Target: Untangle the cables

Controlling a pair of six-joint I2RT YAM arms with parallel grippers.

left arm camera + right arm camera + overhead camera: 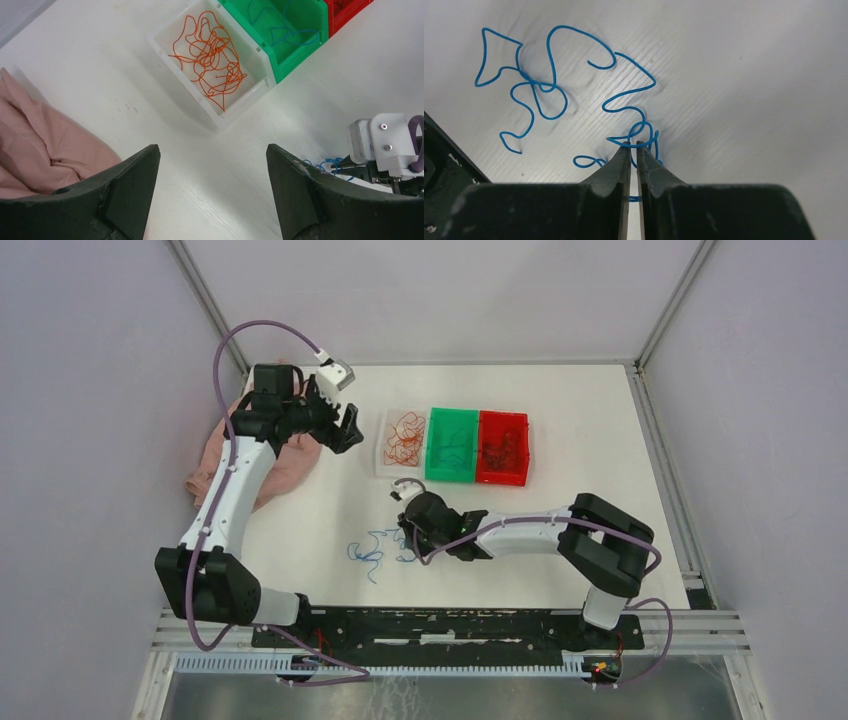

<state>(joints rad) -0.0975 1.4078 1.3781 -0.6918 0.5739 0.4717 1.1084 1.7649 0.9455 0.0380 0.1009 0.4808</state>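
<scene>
My right claw is pinched shut on a loop of the blue cables; the rest sprawls to its left on the desk; my left claw hangs open, well apart; I'd pull rightward.

white table: 3 bins, cloth, blue cables

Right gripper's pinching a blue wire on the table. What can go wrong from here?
1. The right gripper holds the blue wire only at its very tip; so thin a strand may slip out on lifting.
2. The second blue wire hooks close beside the pinched one, so it may drag along.
3. The green bin already holds other blue wires; a drop there may re-tangle.
</scene>
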